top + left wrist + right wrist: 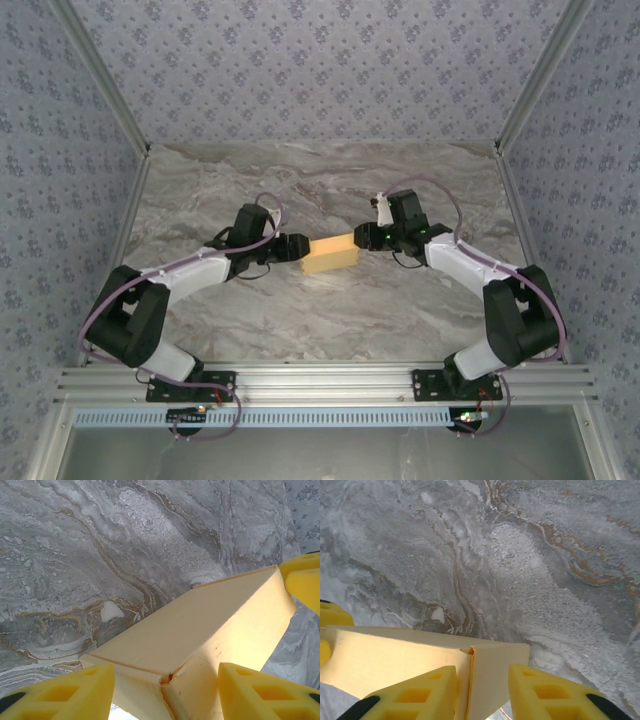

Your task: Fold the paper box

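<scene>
Box (330, 253): a closed yellow block, midway across the table (300, 330), spanned end to end between my two claws (whether it rests on the marble or hangs just above it, I cannot tell).
Left claw (296, 247): about half open, fingers on both sides of the box's left end, not yet gripping it.
Right claw (362, 238): jaws narrow, straddling the right end; contact looks likely, but a firm grip is not shown.
Done: body formed, long faces square, both ends folded over.
Left to do: the left end's seam looks creased and slightly gaping, so it probably needs pressing home.
Writing: none; no brand, label or print on any face I see.
</scene>
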